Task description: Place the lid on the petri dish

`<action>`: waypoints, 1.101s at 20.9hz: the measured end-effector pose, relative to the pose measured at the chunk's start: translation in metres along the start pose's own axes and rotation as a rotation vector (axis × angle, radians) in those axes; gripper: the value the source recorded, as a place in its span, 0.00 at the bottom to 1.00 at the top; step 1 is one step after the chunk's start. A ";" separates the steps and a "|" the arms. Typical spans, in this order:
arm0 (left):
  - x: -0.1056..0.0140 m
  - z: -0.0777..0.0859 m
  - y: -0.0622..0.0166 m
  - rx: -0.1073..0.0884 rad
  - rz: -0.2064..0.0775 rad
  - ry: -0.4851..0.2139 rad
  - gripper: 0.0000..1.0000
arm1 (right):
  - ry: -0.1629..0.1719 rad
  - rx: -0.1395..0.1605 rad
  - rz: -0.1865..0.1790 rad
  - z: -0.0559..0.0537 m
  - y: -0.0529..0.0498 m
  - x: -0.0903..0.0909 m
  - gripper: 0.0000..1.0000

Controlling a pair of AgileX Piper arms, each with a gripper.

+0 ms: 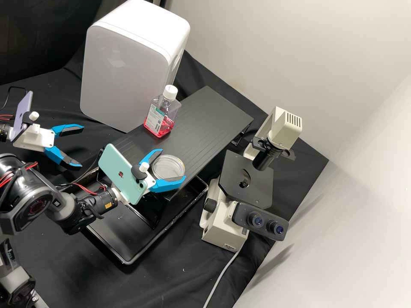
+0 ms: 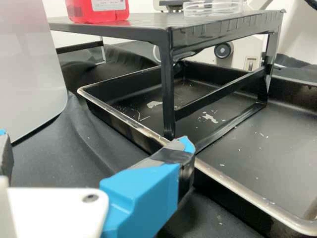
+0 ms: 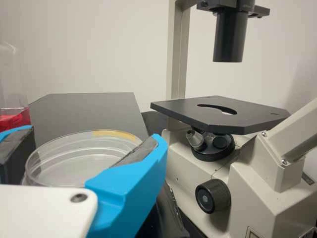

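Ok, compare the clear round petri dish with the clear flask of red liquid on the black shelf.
The petri dish is low, flat and round; the flask stands tall, with a white cap. The dish looks empty; the flask holds red liquid. The dish lies within the right gripper; the flask stands free farther back. Both are clear and sit on the black shelf.
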 end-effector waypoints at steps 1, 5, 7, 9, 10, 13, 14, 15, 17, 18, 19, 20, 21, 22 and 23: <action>0.000 0.000 0.0000 0.000 0.000 0.000 1.00 | 0.003 0.002 0.003 -0.001 0.001 0.000 0.00; 0.000 0.000 0.0000 0.000 0.000 0.000 1.00 | 0.023 0.015 0.007 -0.006 0.002 -0.002 0.00; 0.000 0.000 0.0000 0.000 0.000 0.000 1.00 | 0.027 0.015 -0.006 -0.007 0.000 -0.002 0.00; 0.000 0.000 0.0000 0.000 0.000 0.000 1.00 | 0.023 0.013 -0.012 -0.006 -0.002 -0.002 0.00; 0.000 0.000 0.0000 0.000 0.000 0.000 1.00 | 0.022 0.013 -0.013 -0.006 -0.003 -0.002 0.00; 0.000 0.000 0.0000 0.000 0.000 0.000 1.00 | 0.015 0.004 -0.019 -0.004 -0.004 -0.001 0.00; 0.000 0.000 0.0000 0.000 0.000 0.000 1.00 | 0.013 0.002 -0.021 -0.003 -0.005 -0.001 0.00; 0.000 0.000 0.0000 0.000 0.000 0.000 1.00 | 0.011 0.001 -0.023 -0.003 -0.005 -0.001 0.00; 0.000 0.000 0.0000 0.000 0.000 0.000 1.00 | 0.009 0.001 -0.025 -0.002 -0.006 0.000 0.00; 0.000 0.000 0.0000 0.000 0.000 0.000 1.00 | 0.009 0.000 -0.025 -0.002 -0.006 0.000 0.00; 0.000 0.000 0.0000 0.000 0.000 0.000 1.00 | 0.009 -0.002 -0.025 -0.002 -0.006 0.000 0.00; 0.000 0.000 0.0000 0.000 0.000 0.000 1.00 | 0.009 -0.002 -0.025 -0.002 -0.006 0.000 0.00; 0.000 0.000 0.0000 0.000 0.000 0.000 1.00 | 0.009 -0.002 -0.025 -0.002 -0.006 0.000 0.00; 0.000 0.000 0.0000 0.000 0.000 0.000 1.00 | 0.009 -0.002 -0.025 -0.002 -0.006 0.000 0.00; 0.000 0.000 0.0002 0.000 0.001 0.000 1.00 | 0.009 -0.002 -0.025 -0.002 -0.006 0.000 1.00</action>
